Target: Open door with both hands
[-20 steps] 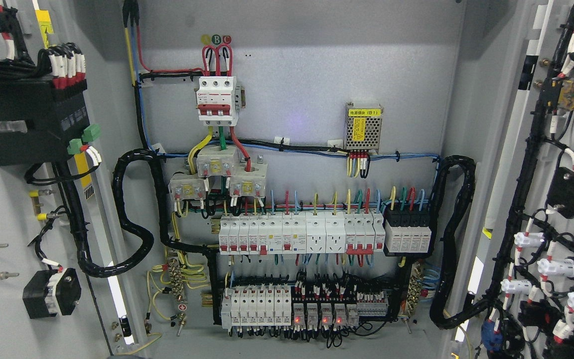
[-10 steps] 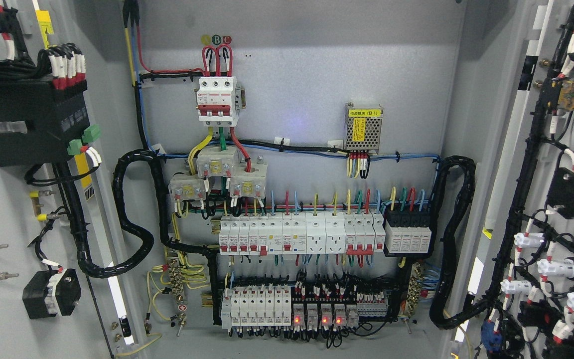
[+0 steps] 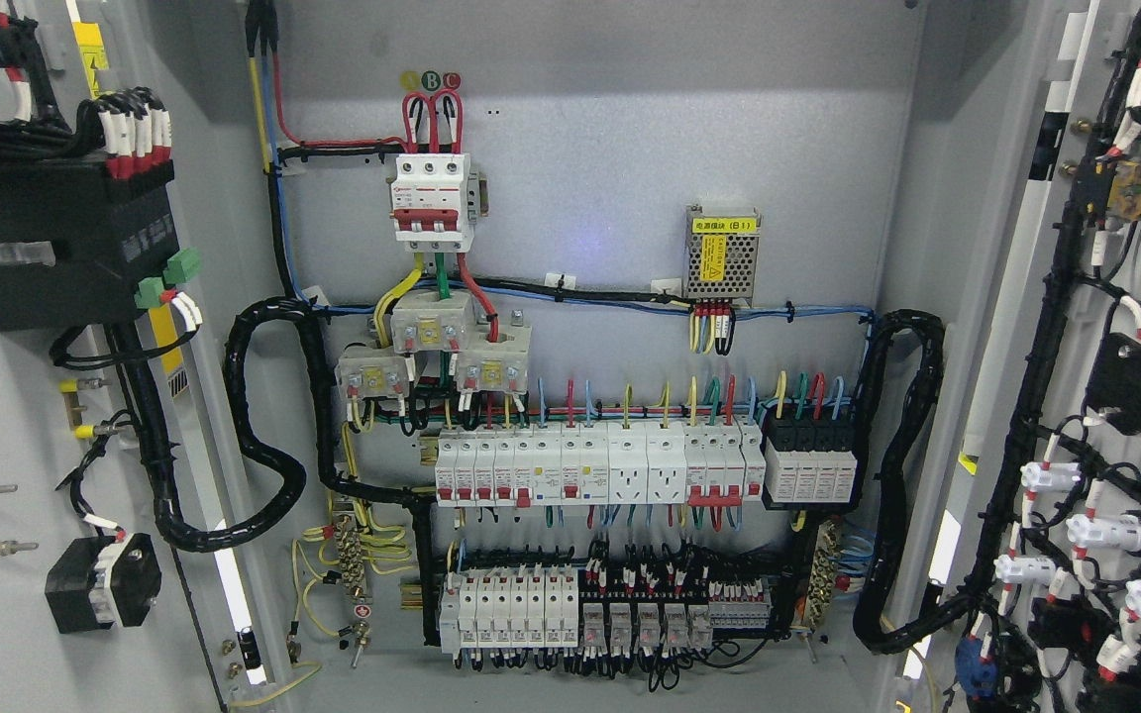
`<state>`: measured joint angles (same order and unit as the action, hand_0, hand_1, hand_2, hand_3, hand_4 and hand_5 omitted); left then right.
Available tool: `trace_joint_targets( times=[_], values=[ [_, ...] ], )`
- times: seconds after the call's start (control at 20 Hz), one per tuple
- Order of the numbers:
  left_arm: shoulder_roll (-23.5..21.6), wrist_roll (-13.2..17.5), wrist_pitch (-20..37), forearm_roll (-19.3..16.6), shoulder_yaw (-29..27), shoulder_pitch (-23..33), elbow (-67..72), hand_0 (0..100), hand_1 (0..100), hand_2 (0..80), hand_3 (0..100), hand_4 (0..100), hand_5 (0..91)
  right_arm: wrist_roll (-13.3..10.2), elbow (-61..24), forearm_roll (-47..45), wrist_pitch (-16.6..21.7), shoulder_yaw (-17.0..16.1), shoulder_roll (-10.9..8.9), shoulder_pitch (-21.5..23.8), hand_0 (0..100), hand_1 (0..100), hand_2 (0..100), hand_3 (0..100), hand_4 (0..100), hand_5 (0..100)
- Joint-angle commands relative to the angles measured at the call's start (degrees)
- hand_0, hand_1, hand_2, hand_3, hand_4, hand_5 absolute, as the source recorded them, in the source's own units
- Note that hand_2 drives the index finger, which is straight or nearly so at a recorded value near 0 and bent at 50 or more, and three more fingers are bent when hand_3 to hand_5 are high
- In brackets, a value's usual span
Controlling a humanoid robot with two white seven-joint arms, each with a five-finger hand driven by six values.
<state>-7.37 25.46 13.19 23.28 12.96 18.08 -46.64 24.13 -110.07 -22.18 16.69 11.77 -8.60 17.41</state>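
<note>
Both cabinet doors swung fully open: left door point(image 3: 6, 416) at left edge, right door point(image 3: 1115, 396) at right edge, inner faces carrying wired components. Back panel point(image 3: 630, 168) exposed between them. Three-pole breaker point(image 3: 432, 195) upper centre; power supply module point(image 3: 722, 253) to its right; breaker row point(image 3: 595, 465) below. Neither robot hand in frame; finger state cannot be told.

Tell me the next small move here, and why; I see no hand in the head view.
Probably none on the doors: the left door and right door both stand swung wide, exposing the breaker rows on the back panel. Neither hand is in view, so I would just hold the arms back and confirm completion.
</note>
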Motion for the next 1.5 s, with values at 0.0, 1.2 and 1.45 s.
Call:
trace_joint_targets(
  times=[0.0, 1.2, 1.45],
  values=[
    [-8.45, 0.82, 4.99, -0.34, -1.18, 7.14, -42.01, 12, 56, 0.0, 0, 0, 0.0, 0.04, -9.64, 0.04, 5.53, -13.26, -4.49, 10.17, 0, 50, 4, 0, 0, 0],
    [-10.39, 0.82, 25.49, -4.65, -11.71, 12.95, -69.02, 12, 56, 0.0, 0, 0, 0.0, -4.27, -9.81, -4.1, 12.75, -16.78, -10.82, 5.88, 0, 50, 4, 0, 0, 0],
    [-10.21, 0.82, 25.22, -4.65, -14.63, 12.33, -70.42, 12, 56, 0.0, 0, 0, 0.0, -4.27, -9.73, -4.1, 12.49, -16.87, -10.91, 4.21, 0, 50, 4, 0, 0, 0]
  ],
)
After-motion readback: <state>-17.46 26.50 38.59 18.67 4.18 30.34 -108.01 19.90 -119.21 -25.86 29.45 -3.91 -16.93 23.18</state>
